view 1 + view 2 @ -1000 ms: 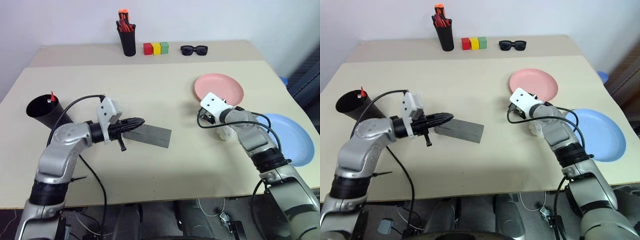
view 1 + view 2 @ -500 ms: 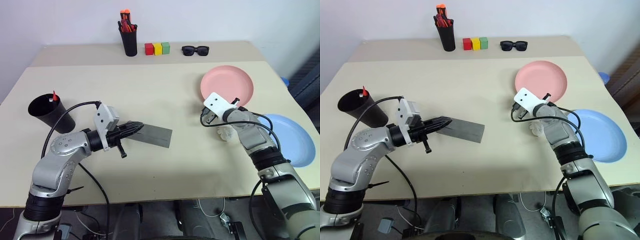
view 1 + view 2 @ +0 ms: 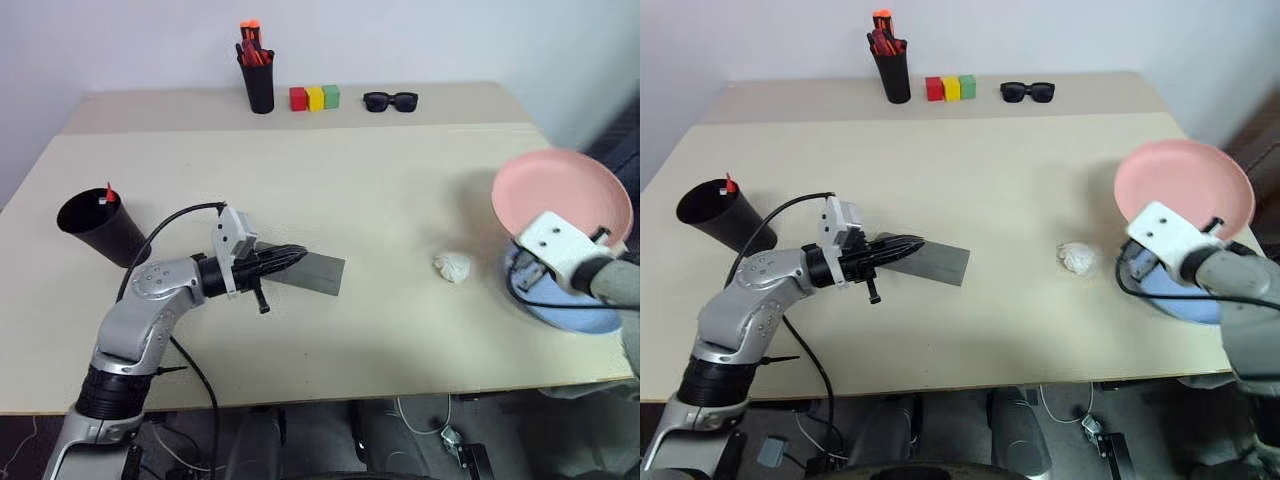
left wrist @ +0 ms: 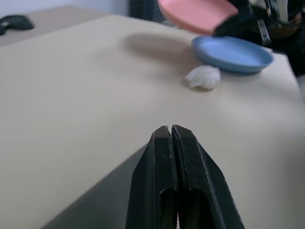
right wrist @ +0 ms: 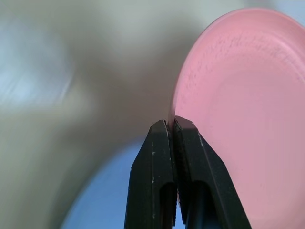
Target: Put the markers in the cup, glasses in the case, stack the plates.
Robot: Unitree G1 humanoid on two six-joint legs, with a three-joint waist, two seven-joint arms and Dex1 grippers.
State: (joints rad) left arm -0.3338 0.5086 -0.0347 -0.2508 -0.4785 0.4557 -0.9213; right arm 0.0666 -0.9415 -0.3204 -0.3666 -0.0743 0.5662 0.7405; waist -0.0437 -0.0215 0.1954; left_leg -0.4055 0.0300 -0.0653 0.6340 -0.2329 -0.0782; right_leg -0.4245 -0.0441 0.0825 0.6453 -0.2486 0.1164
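Note:
My right gripper [image 5: 170, 125] is shut on the rim of the salmon pink plate [image 3: 562, 190]. It holds the plate tilted in the air over the light blue plate [image 3: 1185, 305], which lies at the table's right edge. The grey case [image 3: 315, 272] lies shut near the table's middle left. My left gripper [image 3: 295, 256] is shut and empty, with its fingertips [image 4: 170, 138] low over the case's left end. They do not touch it. The black cup [image 3: 92, 225] stands at the left with a marker's red tip [image 3: 108, 193] sticking out. The glasses are in view.
A crumpled white wad [image 3: 452, 266] lies on the table left of the blue plate. Along the back stand a black pen holder with orange-red pens [image 3: 257, 75], three coloured blocks [image 3: 313, 97] and black sunglasses [image 3: 389, 100].
My right gripper shut on the pink plate's rim, lifted it off the table and carried it right and nearer, over the blue plate. The left gripper edged right along the case.

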